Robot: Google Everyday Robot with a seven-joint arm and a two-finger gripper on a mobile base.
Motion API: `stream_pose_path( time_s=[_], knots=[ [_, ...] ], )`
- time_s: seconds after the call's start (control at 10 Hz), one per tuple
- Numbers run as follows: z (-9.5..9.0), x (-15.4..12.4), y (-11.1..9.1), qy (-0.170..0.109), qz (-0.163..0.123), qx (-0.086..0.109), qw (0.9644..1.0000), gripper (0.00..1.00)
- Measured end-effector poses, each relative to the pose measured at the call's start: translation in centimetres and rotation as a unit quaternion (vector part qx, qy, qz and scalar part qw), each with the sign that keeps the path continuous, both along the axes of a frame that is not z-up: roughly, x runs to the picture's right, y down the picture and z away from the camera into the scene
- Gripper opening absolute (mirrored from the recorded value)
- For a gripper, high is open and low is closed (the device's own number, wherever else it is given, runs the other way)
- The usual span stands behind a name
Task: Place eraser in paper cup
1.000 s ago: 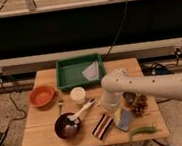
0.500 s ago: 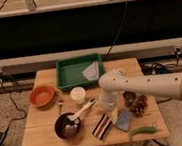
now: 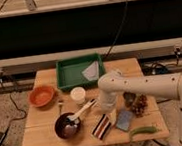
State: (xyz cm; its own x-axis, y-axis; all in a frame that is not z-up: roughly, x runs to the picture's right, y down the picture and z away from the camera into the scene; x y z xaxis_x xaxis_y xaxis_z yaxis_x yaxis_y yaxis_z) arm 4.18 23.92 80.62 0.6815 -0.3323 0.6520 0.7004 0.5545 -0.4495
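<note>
Although the white robot arm (image 3: 136, 84) now stands slightly further left than it does one second ago, the shift is small. Between the picture from half a second ago and the present one it is barely detectable. The pincer (image 3: 107, 108) hangs at the lower end of the arm, close above the wooden counter (image 3: 48, 141), at the far end of the small flat rectangular eraser with dark, white and reddish-brown stripes (image 3: 102, 127). Contact between pincer and eraser cannot be confirmed. Whether the pincer is released or clenched cannot be told.

The eraser lies flat on the counter, in the same place and at the same diagonal angle as in both earlier pictures. It sits between the dark round bowl (image 3: 66, 127) and the light blue rectangular pad (image 3: 124, 119). The small white cylindrical paper cup (image 3: 78, 95) stands upright and unmoved. It is behind the bowl, left of the arm, and in front of the green rectangular tray (image 3: 68, 83).

Assessment: the sideways correction is judged to be final alignment over the eraser. The task is at the approach-and-grasp step, and no transfer has begun. After a grasp, the eraser needs a lift and a short move back and to the left. That path crosses the white spoon (image 3: 83, 110) resting on the bowl, so clearance is required. The cup is probably light and may tip if its rim is struck.
</note>
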Motion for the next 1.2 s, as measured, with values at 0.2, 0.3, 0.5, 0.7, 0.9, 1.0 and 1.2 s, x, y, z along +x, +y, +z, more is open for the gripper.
stream_pose_path(
  time_s=[0.2,0.3,0.5,0.7,0.9,1.0,1.2],
  knots=[
    [0.4,-0.1,0.2,0.001,0.000,0.000,1.0000,0.80],
    [0.8,0.4,0.5,0.006,0.001,-0.002,1.0000,0.80],
    [1.5,1.6,0.6,0.015,0.008,-0.003,0.9999,0.75],
    [1.8,2.7,0.6,0.020,0.012,-0.007,0.9997,0.56],
    [1.5,3.0,0.3,0.014,0.017,-0.009,0.9997,0.36],
    [1.1,3.1,0.1,0.010,0.020,-0.010,0.9997,0.24],
    [0.4,3.0,-0.2,0.002,0.021,-0.010,0.9997,0.06]
  ],
)
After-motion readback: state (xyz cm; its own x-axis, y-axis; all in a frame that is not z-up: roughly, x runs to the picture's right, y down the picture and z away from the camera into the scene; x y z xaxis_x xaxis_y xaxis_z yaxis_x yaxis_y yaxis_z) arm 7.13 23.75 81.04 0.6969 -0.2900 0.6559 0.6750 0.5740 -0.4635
